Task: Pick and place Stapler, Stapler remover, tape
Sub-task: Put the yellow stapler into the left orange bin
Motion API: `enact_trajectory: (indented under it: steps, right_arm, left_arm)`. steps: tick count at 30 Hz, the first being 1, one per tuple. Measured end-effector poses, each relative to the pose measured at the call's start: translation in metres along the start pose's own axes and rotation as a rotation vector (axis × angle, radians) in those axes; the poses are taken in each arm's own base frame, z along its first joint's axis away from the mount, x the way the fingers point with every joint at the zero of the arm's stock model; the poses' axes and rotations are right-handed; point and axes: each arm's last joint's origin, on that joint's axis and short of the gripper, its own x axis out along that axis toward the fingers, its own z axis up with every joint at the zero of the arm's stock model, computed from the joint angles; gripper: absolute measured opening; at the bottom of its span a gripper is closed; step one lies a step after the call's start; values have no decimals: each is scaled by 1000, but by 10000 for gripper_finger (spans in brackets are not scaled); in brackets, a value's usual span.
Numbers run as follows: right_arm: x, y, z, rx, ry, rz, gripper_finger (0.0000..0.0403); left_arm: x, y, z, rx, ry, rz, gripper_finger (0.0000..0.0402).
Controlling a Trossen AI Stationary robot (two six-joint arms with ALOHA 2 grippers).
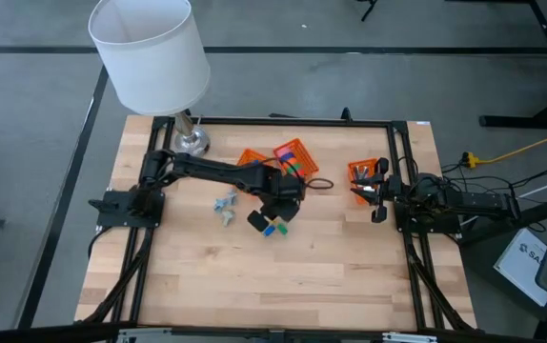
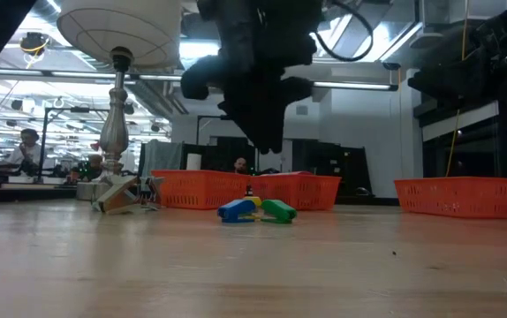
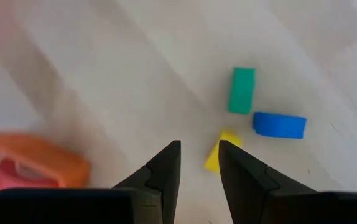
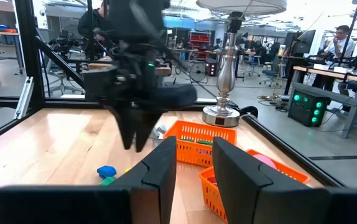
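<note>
My left gripper (image 1: 275, 211) hangs open above the table's middle, its fingertips (image 3: 198, 155) just over a small yellow block (image 3: 219, 152). A green block (image 3: 242, 91) and a blue block (image 3: 279, 124) lie beside it on the wood. Coloured tape rolls (image 1: 291, 158) sit in an orange basket (image 1: 294, 151) behind the gripper. A small grey-blue piece, which looks like the stapler remover (image 1: 225, 204), lies on the table to the gripper's left. My right gripper (image 1: 378, 198) waits open at the right basket (image 1: 361, 177). I cannot pick out the stapler.
A second orange basket (image 1: 253, 157) stands next to the tape basket. A lamp with a white shade (image 1: 150, 48) and a metal foot (image 1: 193, 141) stands at the far left corner. A dark cable loop (image 1: 321, 183) hangs from my left arm. Bare wood stretches along the near half (image 1: 283, 286).
</note>
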Motion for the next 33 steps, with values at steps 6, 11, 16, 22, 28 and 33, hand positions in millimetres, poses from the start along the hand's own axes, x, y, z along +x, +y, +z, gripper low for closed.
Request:
enact_trajectory:
  steps: [6, 11, 16, 22, 28, 33]
  right_arm:
    - [0, 0, 0, 0, 0, 0, 108]
    - [0, 0, 0, 0, 0, 0, 108]
    - [0, 0, 0, 0, 0, 0, 108]
    - [0, 0, 0, 0, 0, 0, 108]
    - [0, 0, 0, 0, 0, 0, 108]
    - [0, 0, 0, 0, 0, 0, 108]
  left_arm:
    - [1, -10, 8, 83, -6, -8, 113]
    - [9, -10, 6, 73, 19, -33, 133]
    - [24, -11, 0, 65, 77, -79, 155]
    - [47, -13, -3, 90, 128, -124, 169]
    - [59, -13, -4, 124, 137, -136, 170]
    - [61, -10, -7, 108, 140, -136, 170]
